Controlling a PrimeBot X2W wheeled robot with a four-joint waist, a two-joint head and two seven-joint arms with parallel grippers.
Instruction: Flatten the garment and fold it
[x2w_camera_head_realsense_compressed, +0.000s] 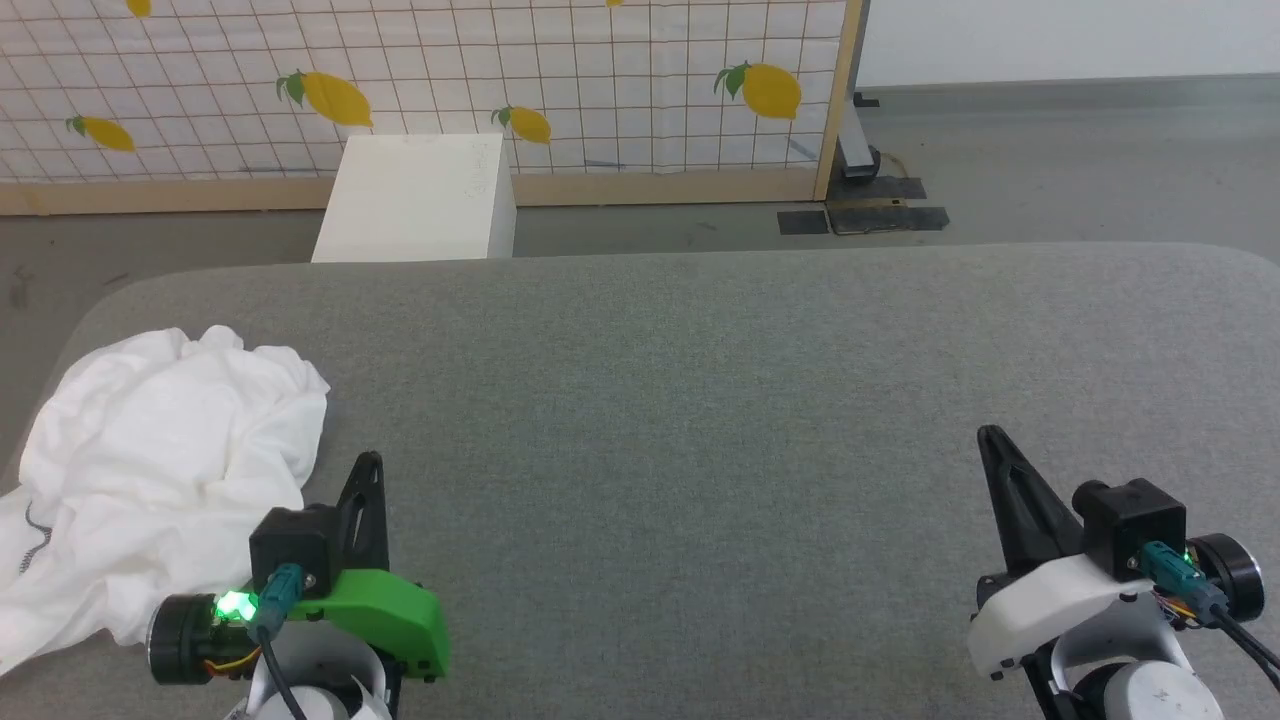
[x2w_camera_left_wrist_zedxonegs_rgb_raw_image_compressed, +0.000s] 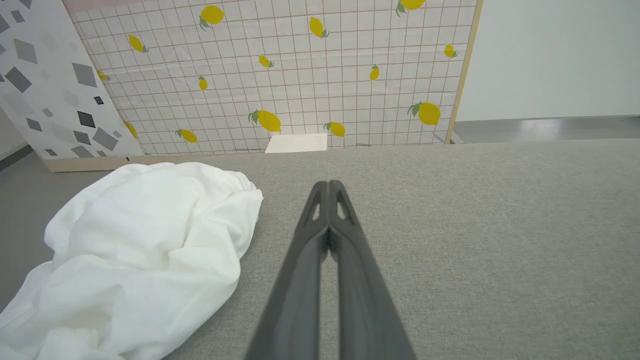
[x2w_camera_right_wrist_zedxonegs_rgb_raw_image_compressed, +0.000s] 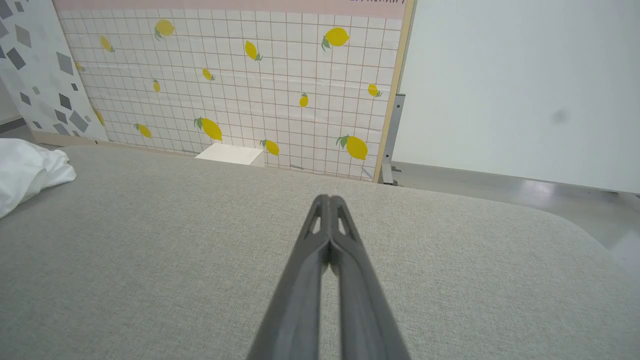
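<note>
Grey woven cloth covers the one table (x2w_camera_head_realsense_compressed: 700, 400) that spans the head view. At its left end lies the one garment (x2w_camera_head_realsense_compressed: 150, 450), a white shirt crumpled into a heap, with its lower part spreading toward the near-left edge. One short run of dark zigzag stitching (x2w_camera_head_realsense_compressed: 35, 545) shows on it by the picture's left border. Two grippers sit low at the near side. The left gripper (x2w_camera_head_realsense_compressed: 368, 462) is just beside the garment's right edge, and the right gripper (x2w_camera_head_realsense_compressed: 990, 435) is well apart from it, toward the table's other end. Each has its two dark fingers pressed together and grasps nothing. Beyond the table one white box (x2w_camera_head_realsense_compressed: 415, 200) stands on the floor against one gridded panel (x2w_camera_head_realsense_compressed: 600, 90), on which four whole lemons (x2w_camera_head_realsense_compressed: 335, 97) are printed.

In the left wrist view the two fingers meet right up to their tips, closed on nothing, above bare grey cloth. The garment lies in one heap to their left, near but not touching them. One speckled panel (x2w_camera_left_wrist_zedxonegs_rgb_raw_image_compressed: 45, 90) leans left of the lemon panel.

In the right wrist view the two fingers are likewise closed and empty over bare table. One fold of the garment shows at the left border, well apart from them. The box sits past the table's far edge, and one plain white wall (x2w_camera_right_wrist_zedxonegs_rgb_raw_image_compressed: 500, 90) stands right of the panel
</note>
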